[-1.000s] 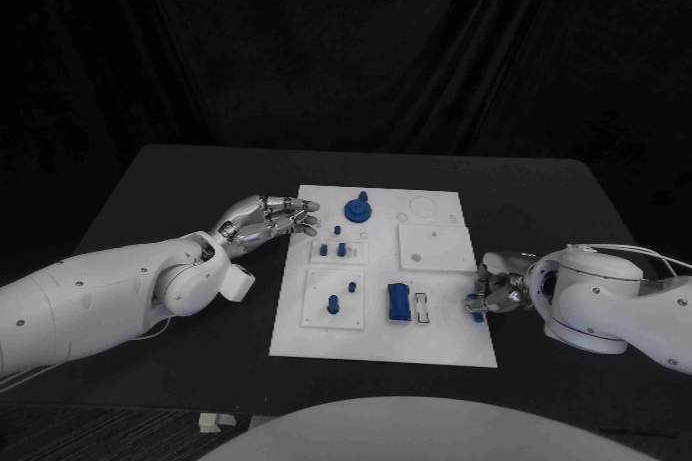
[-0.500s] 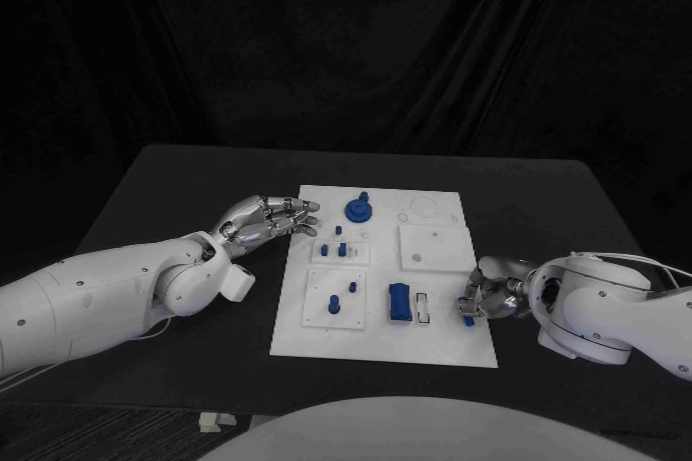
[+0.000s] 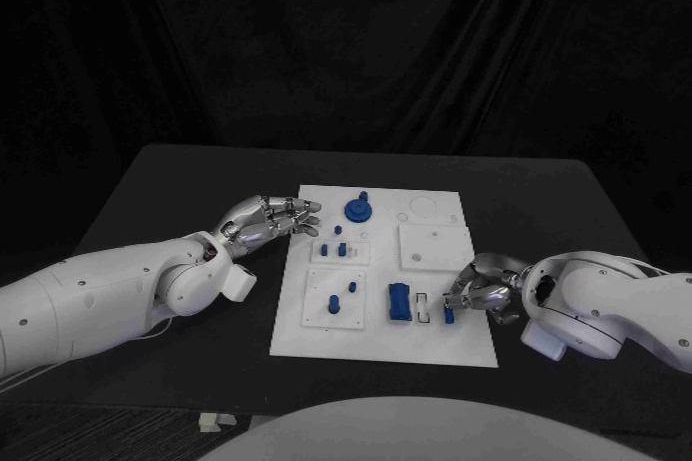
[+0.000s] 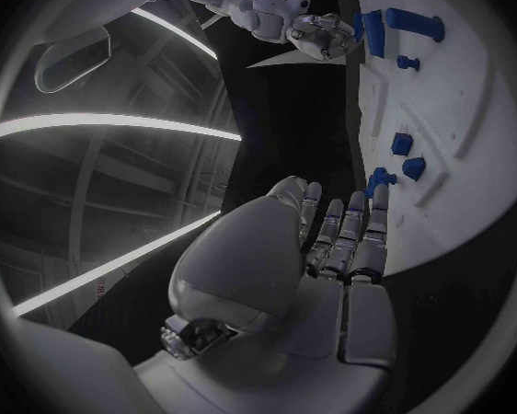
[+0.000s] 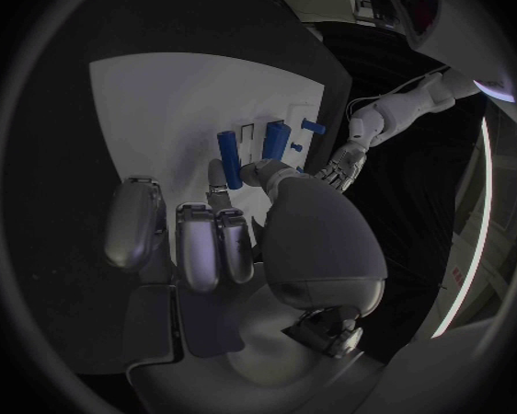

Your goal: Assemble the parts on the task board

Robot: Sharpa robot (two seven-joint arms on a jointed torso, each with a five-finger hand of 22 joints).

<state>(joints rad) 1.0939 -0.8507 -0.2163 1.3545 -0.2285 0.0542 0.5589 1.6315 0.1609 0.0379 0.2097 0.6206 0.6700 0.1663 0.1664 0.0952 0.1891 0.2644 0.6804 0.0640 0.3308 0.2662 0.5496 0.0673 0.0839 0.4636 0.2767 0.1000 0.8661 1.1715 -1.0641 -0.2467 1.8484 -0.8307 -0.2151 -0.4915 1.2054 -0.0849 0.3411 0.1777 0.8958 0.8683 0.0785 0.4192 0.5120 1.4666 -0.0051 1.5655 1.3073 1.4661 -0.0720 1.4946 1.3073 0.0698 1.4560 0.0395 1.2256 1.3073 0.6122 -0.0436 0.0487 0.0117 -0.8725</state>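
Left hand [image 3: 268, 221], centre-left of frame: fingers loosely curled, holding nothing, at left edge of task board [image 3: 378, 331]. Board mid-frame. Right hand [image 3: 480, 289], lower right: pinches a small blue part [image 3: 449, 317] over the board's right side.

Matt white plastic task board [image 3: 378, 343] with raised square panels of the same smooth finish. Small blue plastic parts [image 3: 397, 301], smooth and faintly satin. Matt black table top [image 3: 173, 191], even and unreflective. Silver metallic left hand [image 3: 270, 220] and silver metallic right hand [image 3: 483, 290], glossy with bright highlights. Smooth, semi-gloss white plastic arm shells [image 3: 101, 296]. Black cloth backdrop [image 3: 346, 61], softly folded.
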